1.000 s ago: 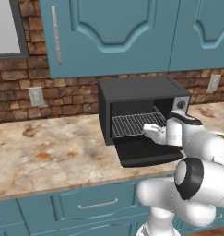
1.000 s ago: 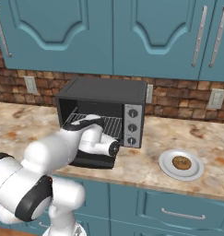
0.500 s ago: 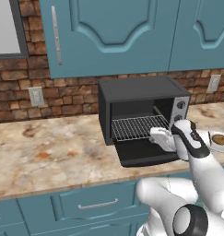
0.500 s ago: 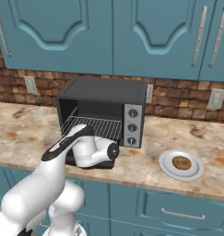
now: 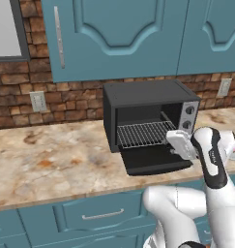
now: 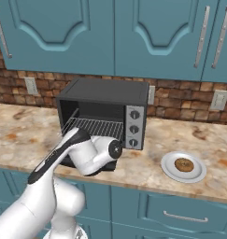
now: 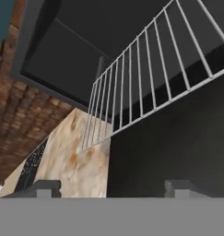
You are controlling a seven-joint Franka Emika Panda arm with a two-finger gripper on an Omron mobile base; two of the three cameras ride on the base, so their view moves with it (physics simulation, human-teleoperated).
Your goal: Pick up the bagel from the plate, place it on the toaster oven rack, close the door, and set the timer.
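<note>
1. I see the toaster oven (image 5: 150, 114) at the centre of the left base view, sitting on the marbled surface (image 5: 51, 162) with its door (image 5: 155, 160) dropped flat toward me.
2. The toaster oven rack (image 5: 142, 133) is pulled partly out over the open door and carries nothing.
3. My gripper (image 7: 114, 186) shows at the bottom of the hand view, looking along the door toward the rack's front edge; its fingers (image 7: 46, 186) stand wide apart, with nothing between them.
4. In the left base view the white hand sits at the right end of the door, just below the silver control panel (image 5: 188, 116) with its dark knobs.
5. The bagel (image 6: 184, 165) lies on the plate (image 6: 171, 170) at the lower right of the right base view, on the surface well to the right of the oven and apart from my arm.
6. Teal cabinet doors (image 6: 133, 32) fill the top of both base views above a brick backsplash (image 5: 56, 97).
</note>
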